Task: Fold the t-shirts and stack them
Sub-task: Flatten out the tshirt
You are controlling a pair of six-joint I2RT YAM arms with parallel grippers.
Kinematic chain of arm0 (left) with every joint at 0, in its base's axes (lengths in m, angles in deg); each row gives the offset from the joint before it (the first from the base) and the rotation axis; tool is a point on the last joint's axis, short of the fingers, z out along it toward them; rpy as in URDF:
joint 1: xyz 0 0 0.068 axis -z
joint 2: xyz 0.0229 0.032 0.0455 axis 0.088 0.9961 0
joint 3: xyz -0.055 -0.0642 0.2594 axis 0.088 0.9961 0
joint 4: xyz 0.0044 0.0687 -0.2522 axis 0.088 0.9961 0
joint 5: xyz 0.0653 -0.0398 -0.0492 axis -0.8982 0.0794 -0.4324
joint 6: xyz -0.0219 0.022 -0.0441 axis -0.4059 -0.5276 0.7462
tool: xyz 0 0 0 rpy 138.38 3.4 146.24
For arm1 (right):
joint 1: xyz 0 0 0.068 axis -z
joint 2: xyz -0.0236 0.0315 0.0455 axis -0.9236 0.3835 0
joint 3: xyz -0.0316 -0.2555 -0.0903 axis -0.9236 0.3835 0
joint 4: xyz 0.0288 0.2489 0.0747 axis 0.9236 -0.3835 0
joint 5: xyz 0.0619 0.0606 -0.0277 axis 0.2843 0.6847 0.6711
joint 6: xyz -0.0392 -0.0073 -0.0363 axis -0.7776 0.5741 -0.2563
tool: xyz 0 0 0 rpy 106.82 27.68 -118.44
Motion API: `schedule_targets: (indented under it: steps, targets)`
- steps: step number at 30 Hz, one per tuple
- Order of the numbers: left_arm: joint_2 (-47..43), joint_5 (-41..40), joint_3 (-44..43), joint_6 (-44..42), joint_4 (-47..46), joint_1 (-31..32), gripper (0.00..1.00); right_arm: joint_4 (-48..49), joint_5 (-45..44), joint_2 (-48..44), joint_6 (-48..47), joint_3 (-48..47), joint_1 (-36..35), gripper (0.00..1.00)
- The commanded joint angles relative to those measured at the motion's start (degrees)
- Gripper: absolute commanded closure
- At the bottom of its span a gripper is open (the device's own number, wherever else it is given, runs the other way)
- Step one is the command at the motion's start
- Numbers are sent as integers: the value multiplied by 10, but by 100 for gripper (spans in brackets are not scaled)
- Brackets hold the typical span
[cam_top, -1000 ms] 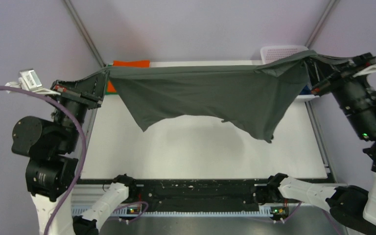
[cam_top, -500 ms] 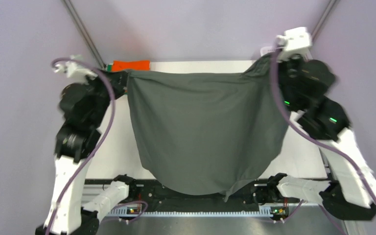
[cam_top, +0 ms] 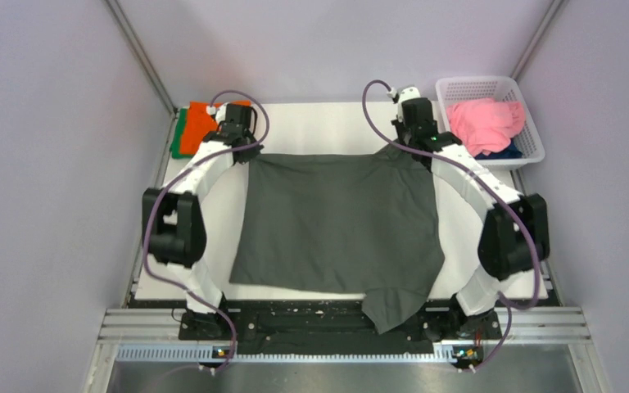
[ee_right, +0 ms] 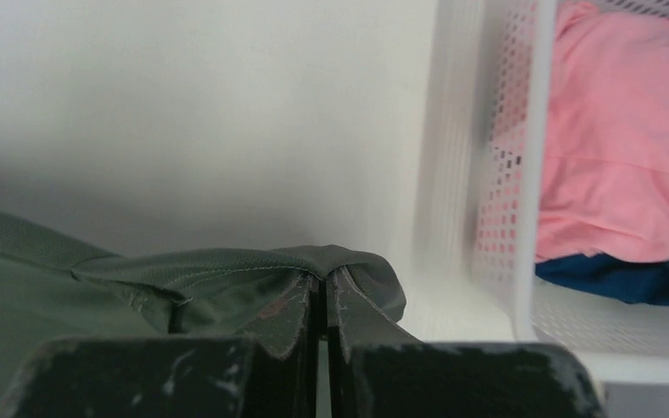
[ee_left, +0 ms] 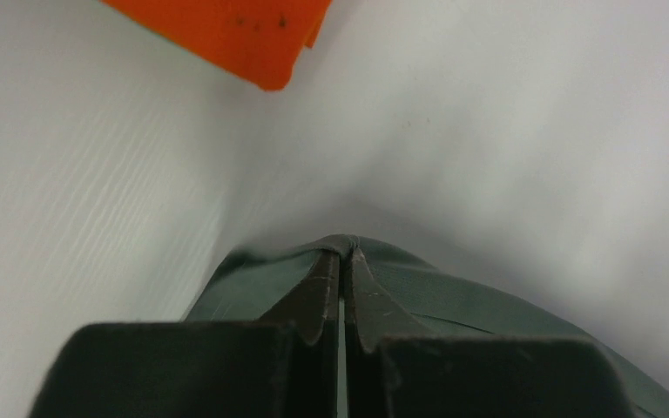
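The dark grey t-shirt (cam_top: pixel 340 221) lies spread nearly flat across the middle of the white table (cam_top: pixel 328 123), with a loose flap at its near right corner drooping past the table's near edge onto the black rail (cam_top: pixel 295 315). The left gripper (ee_left: pixel 345 252) is clenched on the shirt's far left corner, a small ridge of cloth pinched between its fingertips. The right gripper (ee_right: pixel 322 279) is clamped the same way on a bunched fold at the far right corner. Both arms bow outward along the shirt's sides, so the cloth between them is uncovered. Just beyond the left gripper, at the table's far left corner, a folded orange t-shirt (cam_top: pixel 201 119) rests on a green t-shirt (cam_top: pixel 178 135); neither touches the grey one. To the right of the right gripper stands a white basket (cam_top: pixel 532 151), close to the pinched corner but apart from it. It holds a crumpled pink t-shirt (cam_top: pixel 483 123) on top of a navy t-shirt (cam_top: pixel 504 151).
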Motion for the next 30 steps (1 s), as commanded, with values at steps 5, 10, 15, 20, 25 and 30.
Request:
schedule_targets:
  steps: [5, 10, 15, 20, 25, 30]
  targets:
    - [207, 66, -240, -25, -1, -28, 100, 107, 52, 195, -13, -146, 39, 100]
    - [254, 86, -291, -18, -26, -37, 100, 103, 59, 255, -23, -208, 46, 100]
    - [286, 77, -338, -17, -28, -37, 67, 124, 54, 280, -25, -226, 48, 93]
    - [314, 87, -422, -16, 13, -37, 2, 26, -7, 335, 32, -348, 51, 41]
    - [238, 101, -346, -13, -1, -24, 1, -21, 42, 268, 122, -282, 51, 1]
    - [132, 85, -210, -34, -17, 13, 1, 19, 257, 229, 171, -172, 51, 1]
